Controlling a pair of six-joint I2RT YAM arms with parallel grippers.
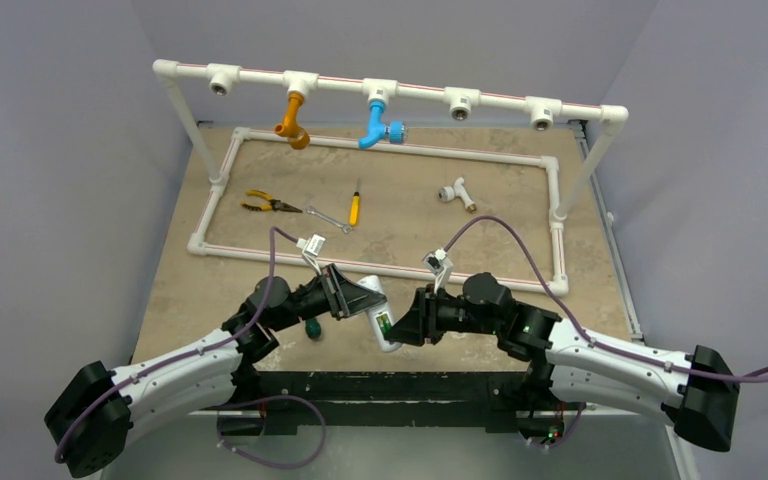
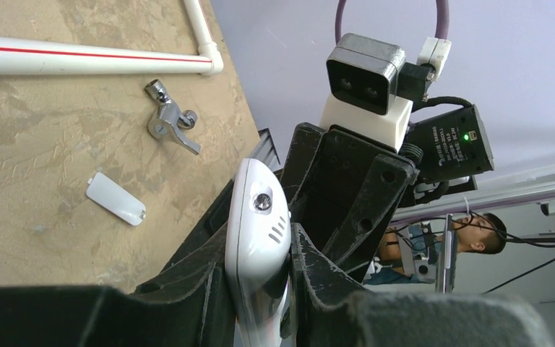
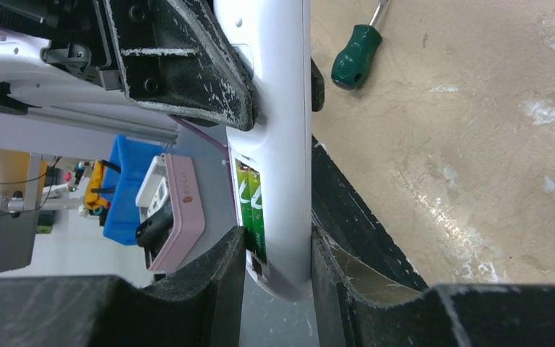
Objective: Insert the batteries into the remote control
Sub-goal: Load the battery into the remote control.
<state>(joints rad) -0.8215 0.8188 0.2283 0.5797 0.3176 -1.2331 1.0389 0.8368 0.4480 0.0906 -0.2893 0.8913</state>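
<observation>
remote control [image 1: 378,312]: white plastic bar, held off the table [image 1: 410,215] between the two grippers, just beyond the arm bases, tilted, with the battery recess showing. light and stiff. the smooth, rounded shell looks slippery, so it is best pinched across its narrow sides, clear of the open recess. a moderate squeeze should do.

batteries [image 3: 249,206]: two green cells side by side in the recess, at the end the right gripper holds. they look seated. they are small and hard, and with no cover on they would likely drop out if the bar turned recess down.

right gripper [image 3: 278,253]: jaws closed to the bar's width, clamped on the battery end, one finger close against the cells.

left gripper [image 2: 259,242]: jaws likewise narrowed onto the opposite end, gripping it firmly.

screwdriver [image 3: 356,56]: green handle, lying on the table near the held bar, not touching it.

cover plate [image 2: 115,198]: small, white, flat on the table, apart from the remote control. probably the next piece to fit.

pliers [image 1: 263,204]: farther back, inside the pipe frame [image 1: 390,90].
</observation>
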